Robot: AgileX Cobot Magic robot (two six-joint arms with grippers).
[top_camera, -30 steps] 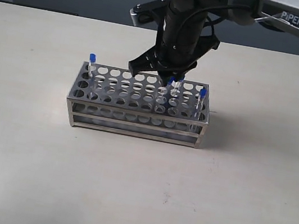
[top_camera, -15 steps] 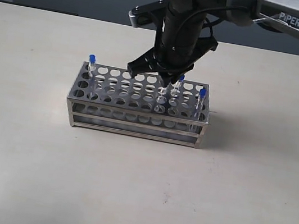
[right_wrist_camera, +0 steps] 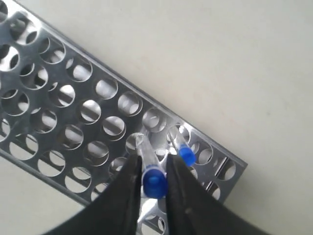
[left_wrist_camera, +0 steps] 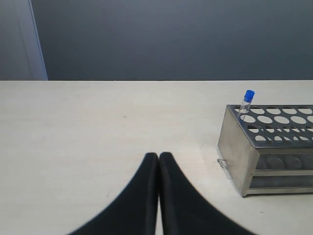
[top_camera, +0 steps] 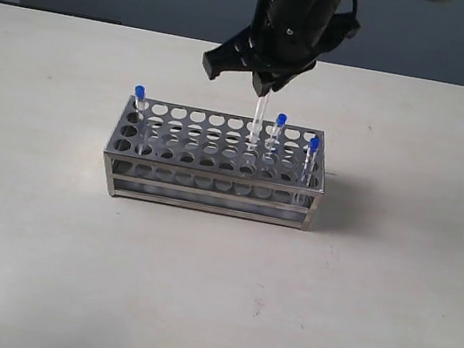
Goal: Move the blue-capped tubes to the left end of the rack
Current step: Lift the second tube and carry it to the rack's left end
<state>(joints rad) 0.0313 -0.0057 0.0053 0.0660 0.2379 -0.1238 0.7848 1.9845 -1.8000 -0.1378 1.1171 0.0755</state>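
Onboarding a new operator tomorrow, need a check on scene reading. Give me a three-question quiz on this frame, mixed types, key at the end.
1. Multiple choice: the tube in the right hand is A) lying on the table, B) held upright over the rack, C) laid flat across the rack.
2. True or false: the left hand is shut and holds nothing.
3. How many blue-capped tubes stand ungripped in the rack?
Key: 1 B. 2 True. 3 Three: one at the left end, two near the right end.

Held tube [top_camera: 259, 115] has its cap hidden inside right claw [top_camera: 262, 86] in exterior view. Left wrist view: rack [left_wrist_camera: 242, 152] cut by frame edge — one end shows.
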